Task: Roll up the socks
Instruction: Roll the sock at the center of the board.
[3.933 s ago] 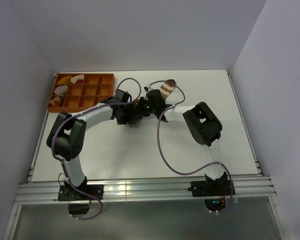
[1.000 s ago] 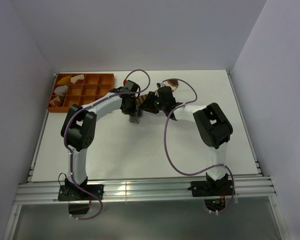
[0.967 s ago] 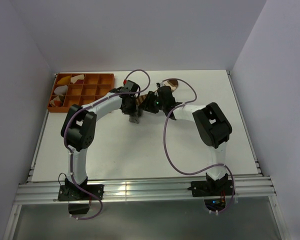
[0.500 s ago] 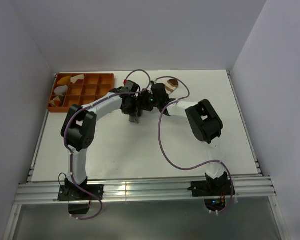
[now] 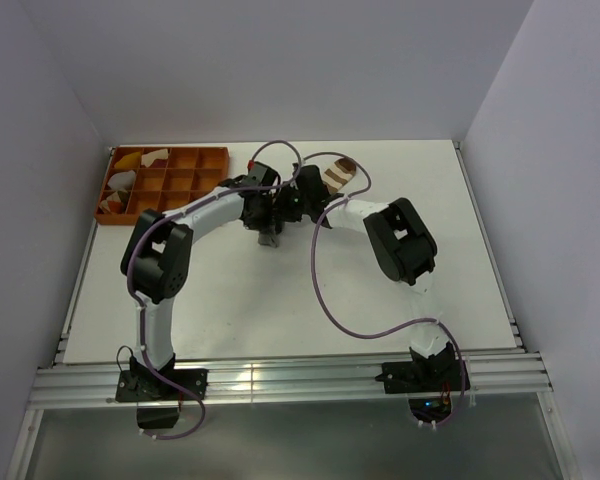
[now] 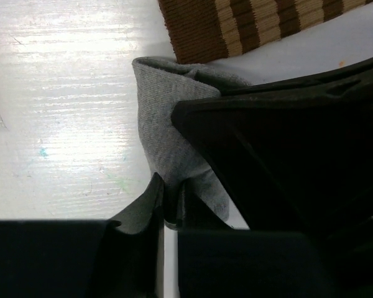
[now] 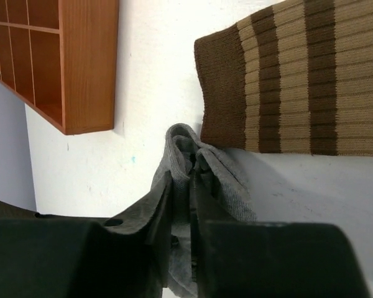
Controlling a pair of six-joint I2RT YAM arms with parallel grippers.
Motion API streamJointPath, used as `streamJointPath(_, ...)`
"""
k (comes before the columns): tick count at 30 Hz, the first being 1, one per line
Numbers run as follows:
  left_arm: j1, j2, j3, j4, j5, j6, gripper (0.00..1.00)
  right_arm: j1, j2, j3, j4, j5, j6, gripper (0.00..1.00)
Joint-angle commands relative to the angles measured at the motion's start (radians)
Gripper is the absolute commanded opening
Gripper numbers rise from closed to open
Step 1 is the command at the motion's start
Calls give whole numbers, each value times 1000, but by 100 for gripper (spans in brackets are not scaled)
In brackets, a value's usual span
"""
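Note:
The grey sock (image 6: 165,143) is bunched upright between both grippers at the middle back of the table; it also shows in the right wrist view (image 7: 186,155) and in the top view (image 5: 271,236). My left gripper (image 6: 171,205) is shut on its lower fold. My right gripper (image 7: 189,192) is shut on its upper folds. The brown striped sock (image 7: 298,93) lies flat just beyond the grey one; it shows in the left wrist view (image 6: 248,22) and in the top view (image 5: 338,174). In the top view the two grippers (image 5: 278,207) meet.
An orange compartment tray (image 5: 185,185) sits at the back left, with yellow and white cloth pieces (image 5: 130,165) in some cells. Its corner (image 7: 87,68) shows left of the grey sock in the right wrist view. Walls enclose the table on three sides.
My right gripper has moved left toward the left gripper and closed in on the grey sock. The right arm's elbow has swung left. The left arm has barely moved.

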Motion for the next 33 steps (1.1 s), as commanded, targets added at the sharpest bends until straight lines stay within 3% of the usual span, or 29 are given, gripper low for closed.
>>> streamJointPath(1, -28, -25, -60, 6, 91, -3, 14, 28, 18, -3, -85, 4, -8, 9)
streamJointPath(3, -25, -48, -100, 29, 96, -14, 23, 27, 12, -21, -70, 1, -8, 3)
streamJointPath(4, -17, -79, -117, 41, 111, -32, 36, 27, 12, -26, -65, -1, -7, 2)
streamJointPath(6, 1, -145, -187, 102, 125, -63, 49, 25, 13, -29, -62, -14, -8, 0)
streamJointPath(7, 10, -171, -218, 133, 146, -76, 61, 23, 13, -32, -57, -21, -10, 0)
streamJointPath(10, 75, -274, -360, 283, 263, -142, 69, 19, 12, -39, -42, -37, -10, 0)
streamJointPath(14, 165, -366, -555, 483, 369, -218, 69, 13, 13, -50, -23, -73, -2, 0)
streamJointPath(22, 230, -395, -695, 789, 473, -331, 68, 0, 21, -84, 29, -122, 10, 0)
streamJointPath(33, 239, -292, -703, 891, 513, -370, 67, -21, 3, -151, 98, -174, 52, 0)
